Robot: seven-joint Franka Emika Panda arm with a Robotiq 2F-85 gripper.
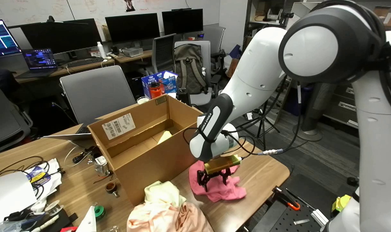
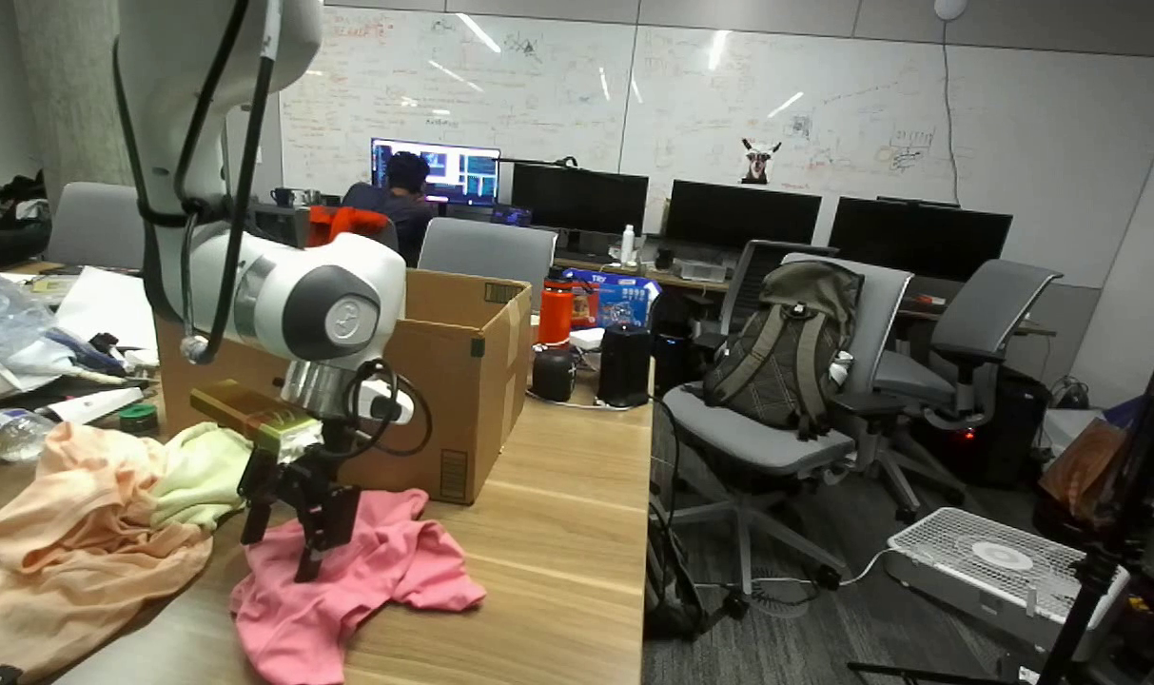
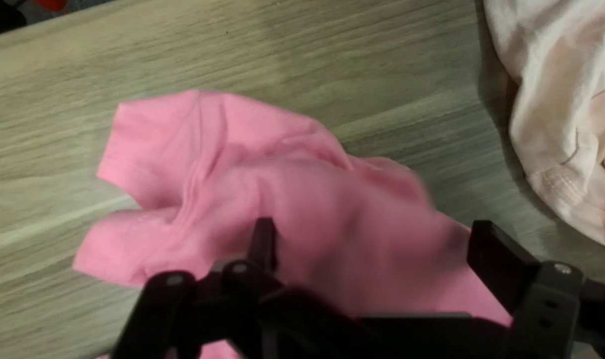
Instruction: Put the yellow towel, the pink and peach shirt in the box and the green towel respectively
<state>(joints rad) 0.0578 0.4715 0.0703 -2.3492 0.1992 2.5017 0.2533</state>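
We identify the box (image 1: 156, 164) as brown cardboard, rectangular and open at the top, with its flaps upright. A white label (image 1: 119, 126) printed in black is fixed to the inward face of its far side. The pale yellow towel (image 1: 164, 137) is inside the box; only a pointed fold shows above the near wall.

The bench (image 2: 557, 533) has a smooth top with wood grain and carries three soft items. The pink shirt (image 2: 396, 561) is thin, matte and loosely crumpled. The peach shirt (image 2: 82, 514) forms a bunched heap with deep folds; in the wrist view we see stitching along its rim. The pale green towel (image 2: 201, 476) is rumpled and touches the peach shirt.

We find the pink shirt near the base of the box, which bounds the room on that side. In an exterior view, open wood surface runs from this shirt to the straight edge of the bench, and the wrist view shows a strip of wood between the two shirts.

The jaws point downward over the pink shirt, outside the box. They stand wide apart and hold nothing; in the wrist view, pink cloth shows in the gap between them. We cannot tell whether they touch the cloth.
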